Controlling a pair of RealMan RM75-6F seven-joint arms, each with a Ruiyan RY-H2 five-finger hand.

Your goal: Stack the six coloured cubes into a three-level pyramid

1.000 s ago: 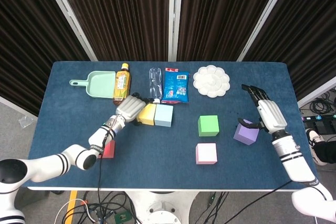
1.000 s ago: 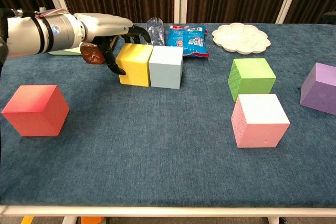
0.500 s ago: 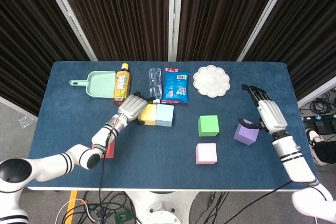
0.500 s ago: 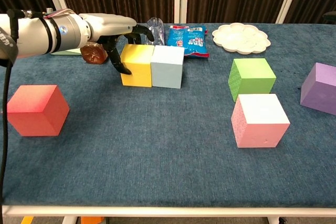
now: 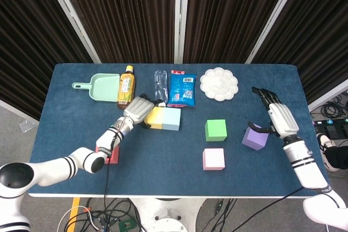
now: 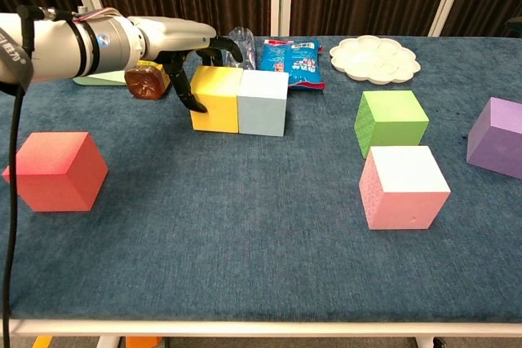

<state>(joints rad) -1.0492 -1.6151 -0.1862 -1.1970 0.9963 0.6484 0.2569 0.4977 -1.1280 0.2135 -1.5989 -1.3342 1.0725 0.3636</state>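
Note:
My left hand (image 5: pixel 137 111) (image 6: pixel 183 45) cups the left side of the yellow cube (image 5: pixel 154 118) (image 6: pixel 216 99), thumb on its left face and fingers curled behind it. The yellow cube touches the light blue cube (image 5: pixel 171 119) (image 6: pixel 262 103) on its right. A red cube (image 5: pixel 112 156) (image 6: pixel 55 171) lies near the front left, partly hidden by my left forearm in the head view. Green (image 5: pixel 216 130) (image 6: pixel 391 122) and pink (image 5: pixel 213 158) (image 6: pixel 404 187) cubes sit right of centre. My right hand (image 5: pixel 275 117) hovers with fingers spread just right of the purple cube (image 5: pixel 254 137) (image 6: pixel 496 136).
Along the back stand a green scoop (image 5: pixel 100 87), a brown tea bottle (image 5: pixel 126 85) (image 6: pixel 147 81), a clear plastic bottle (image 5: pixel 160 86), a blue snack bag (image 5: pixel 182 88) (image 6: pixel 291 61) and a white palette plate (image 5: pixel 218 83) (image 6: pixel 373 58). The tea bottle is just behind my left hand.
My left hand has pushed the yellow and light blue cubes together a little to the right. The right hand has barely moved.

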